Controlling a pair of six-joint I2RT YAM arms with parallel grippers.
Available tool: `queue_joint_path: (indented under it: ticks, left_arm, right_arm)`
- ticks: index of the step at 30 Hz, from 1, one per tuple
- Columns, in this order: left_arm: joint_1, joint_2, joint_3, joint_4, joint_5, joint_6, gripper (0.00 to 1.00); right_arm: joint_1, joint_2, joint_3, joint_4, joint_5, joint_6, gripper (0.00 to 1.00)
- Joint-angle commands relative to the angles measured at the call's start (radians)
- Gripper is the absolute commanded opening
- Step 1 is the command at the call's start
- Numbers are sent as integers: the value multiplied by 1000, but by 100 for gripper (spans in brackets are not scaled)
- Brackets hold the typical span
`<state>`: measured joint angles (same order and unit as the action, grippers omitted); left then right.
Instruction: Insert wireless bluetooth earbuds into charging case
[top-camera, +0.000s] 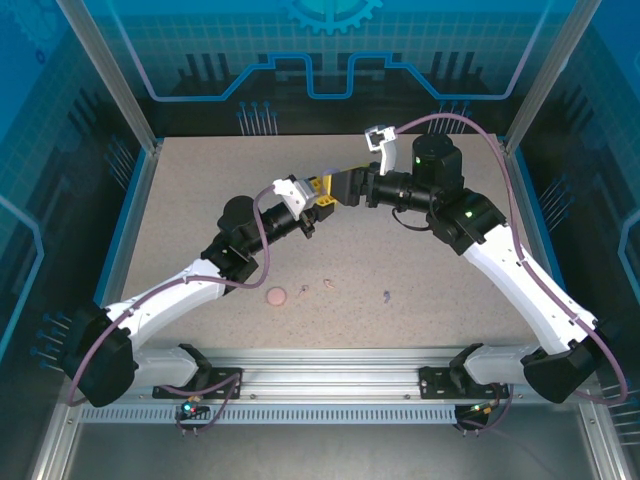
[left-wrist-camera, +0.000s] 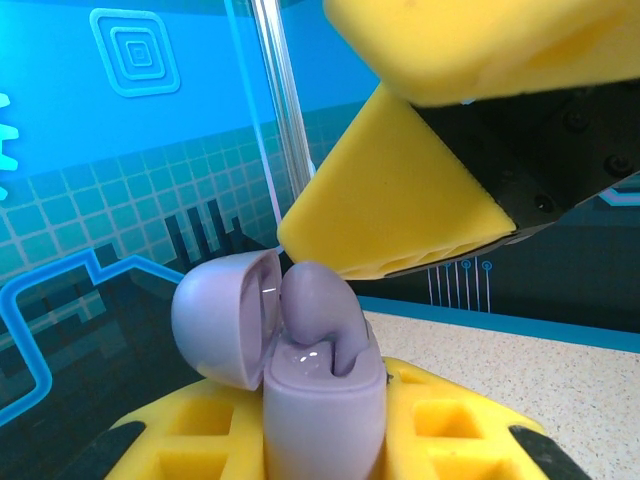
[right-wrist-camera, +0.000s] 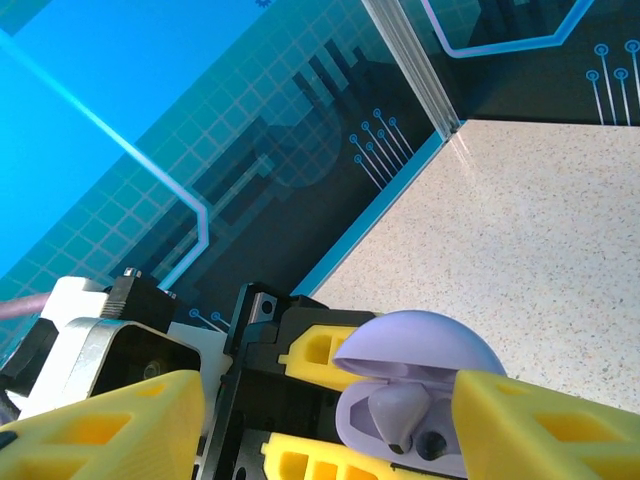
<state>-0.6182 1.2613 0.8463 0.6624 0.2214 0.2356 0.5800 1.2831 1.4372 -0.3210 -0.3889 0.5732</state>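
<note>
My left gripper (left-wrist-camera: 325, 440) is shut on a lavender charging case (left-wrist-camera: 325, 410), holding it upright between the yellow fingers with its lid (left-wrist-camera: 220, 320) swung open. One lavender earbud (left-wrist-camera: 320, 310) stands in the case, its head sticking up, beside an empty socket (right-wrist-camera: 432, 443). My right gripper (right-wrist-camera: 330, 410) is open, one yellow finger (left-wrist-camera: 400, 200) just above that earbud; whether they touch is unclear. The two grippers (top-camera: 322, 203) (top-camera: 345, 187) meet above mid-table. On the table lie another lavender earbud (top-camera: 386, 295) and two pale pink earbuds (top-camera: 305, 290) (top-camera: 328, 284).
A round pink case (top-camera: 276, 296) lies shut on the speckled table (top-camera: 200, 200) next to the pink earbuds. Blue glass walls with metal posts (top-camera: 150, 140) enclose the table on the left, back and right.
</note>
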Motion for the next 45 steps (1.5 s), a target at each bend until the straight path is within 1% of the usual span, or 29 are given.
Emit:
queue_joint_path:
  ticks: [1,16,26,30,35,38,42,45]
  left_arm:
    - [0,-23,1,30,-5,-4,0]
    - [-1,-25,2,29,-6,-4,0]
    - [0,-25,-2,31,-5,-5,0]
    - [-1,-25,-2,31,-6,-6,0]
    - [0,-30,-10,31,-10,-10,0]
    - [0,-34,-19,37,-13,-15,0]
    - [-1,-39,-27,42,-13,-18,0]
    - [0,-38,-29,46,-15,-19,0]
  right_arm:
    - [7,5,-8,23,-32,11,67]
    - [31,39,11,22,-67,6,65]
    - [37,27,18,14,-68,-9,65]
    - [38,22,18,0,-40,-20,65]
    - [29,-21,13,-18,44,-30,67]
    - [20,-49,17,-35,73,-36,68]
    - [17,-69,20,-57,70,-34,68]
    - [22,-71,14,-47,27,-7,68]
